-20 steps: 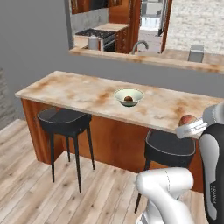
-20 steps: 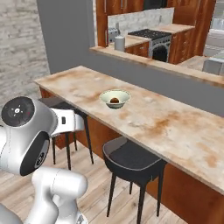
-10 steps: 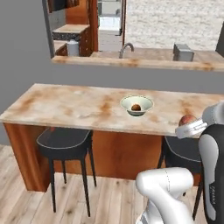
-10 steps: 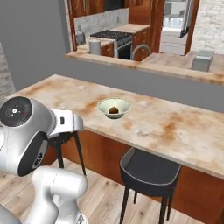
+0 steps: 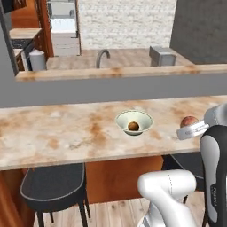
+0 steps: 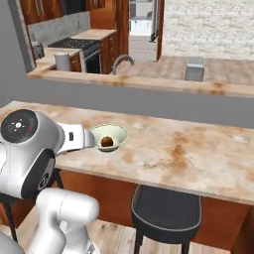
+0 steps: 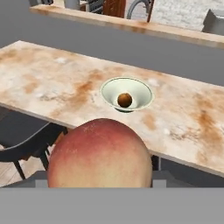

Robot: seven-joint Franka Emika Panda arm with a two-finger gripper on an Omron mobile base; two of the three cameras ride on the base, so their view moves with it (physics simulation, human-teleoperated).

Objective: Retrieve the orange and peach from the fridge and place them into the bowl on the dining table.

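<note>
Gripper (image 7: 99, 186) clamped around one peach (image 7: 99, 155), held short of the dining table (image 7: 52, 83). One bowl (image 7: 127, 93) sits on that table, containing one orange (image 7: 124, 100). Two stools (image 5: 52, 188) stand below.

We've got the arm folded up high, tool (image 5: 191, 128) clamped round the peach (image 7: 99, 154), near the table (image 5: 53, 137) edge.
</note>
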